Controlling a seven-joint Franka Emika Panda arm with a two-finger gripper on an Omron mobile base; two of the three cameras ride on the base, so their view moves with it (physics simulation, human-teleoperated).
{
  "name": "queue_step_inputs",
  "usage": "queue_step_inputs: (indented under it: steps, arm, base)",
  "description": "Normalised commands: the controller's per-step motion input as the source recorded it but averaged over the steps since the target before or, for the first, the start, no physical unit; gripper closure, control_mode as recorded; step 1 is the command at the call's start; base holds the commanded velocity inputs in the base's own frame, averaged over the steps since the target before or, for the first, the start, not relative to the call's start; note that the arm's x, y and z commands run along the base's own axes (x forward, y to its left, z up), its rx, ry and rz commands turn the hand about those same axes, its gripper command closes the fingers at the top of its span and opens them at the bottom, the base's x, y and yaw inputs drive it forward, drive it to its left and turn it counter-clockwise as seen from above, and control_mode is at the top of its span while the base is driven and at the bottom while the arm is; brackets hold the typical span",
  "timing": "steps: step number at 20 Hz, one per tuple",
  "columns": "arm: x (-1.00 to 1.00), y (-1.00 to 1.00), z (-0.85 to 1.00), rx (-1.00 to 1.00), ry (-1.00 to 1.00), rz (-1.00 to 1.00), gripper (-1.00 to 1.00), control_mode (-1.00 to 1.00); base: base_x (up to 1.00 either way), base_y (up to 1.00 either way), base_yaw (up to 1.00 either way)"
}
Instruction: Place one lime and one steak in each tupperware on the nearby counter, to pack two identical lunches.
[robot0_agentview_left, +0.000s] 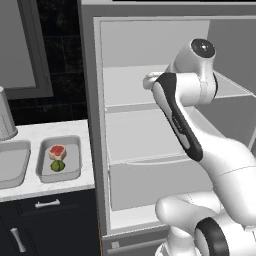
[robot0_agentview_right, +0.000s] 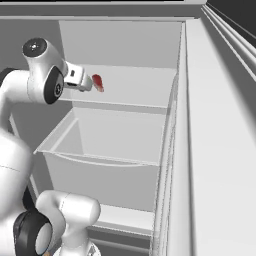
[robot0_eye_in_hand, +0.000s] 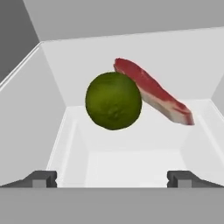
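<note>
Inside the open fridge (robot0_agentview_left: 150, 120), on its upper shelf (robot0_agentview_right: 135, 95), a lime (robot0_eye_in_hand: 113, 101) touches a raw steak (robot0_eye_in_hand: 153, 91) leaning behind it. The gripper (robot0_eye_in_hand: 112, 177) faces them, fingers spread wide, holding nothing. Left of the fridge, the counter (robot0_agentview_left: 60, 185) carries 2 tupperware trays: the nearer tupperware (robot0_agentview_left: 60, 172) holds 1 steak and 1 lime.

Arm: we see the white arm (robot0_agentview_left: 200, 140) rising from lower right into the open fridge (robot0_agentview_left: 150, 130).
Counter (robot0_agentview_left: 70, 187), lower left: two tupperwares; the right one (robot0_agentview_left: 60, 159) holds a steak (robot0_agentview_left: 57, 151) above a lime (robot0_agentview_left: 58, 166).
</note>
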Motion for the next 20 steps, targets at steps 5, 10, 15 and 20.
queue_step_inputs:
  steps: [5,10,15,20]
  arm:
    - [0.55,0.0,-0.04,0.0,0.0,0.0,-1.0,-1.0]
    - [0.46,0.0,-0.16,0.0,0.0,0.0,-1.0,-1.0]
    - [0.53,0.0,-0.15,0.0,0.0,0.0,-1.0,-1.0]
    - [0.24,0.0,-0.19,0.0,0.0,0.0,-1.0,-1.0]
  base:
    - [0.0,0.0,0.0]
    - [0.0,0.0,0.0]
    - [0.0,0.0,0.0]
    - [0.0,0.0,0.0]
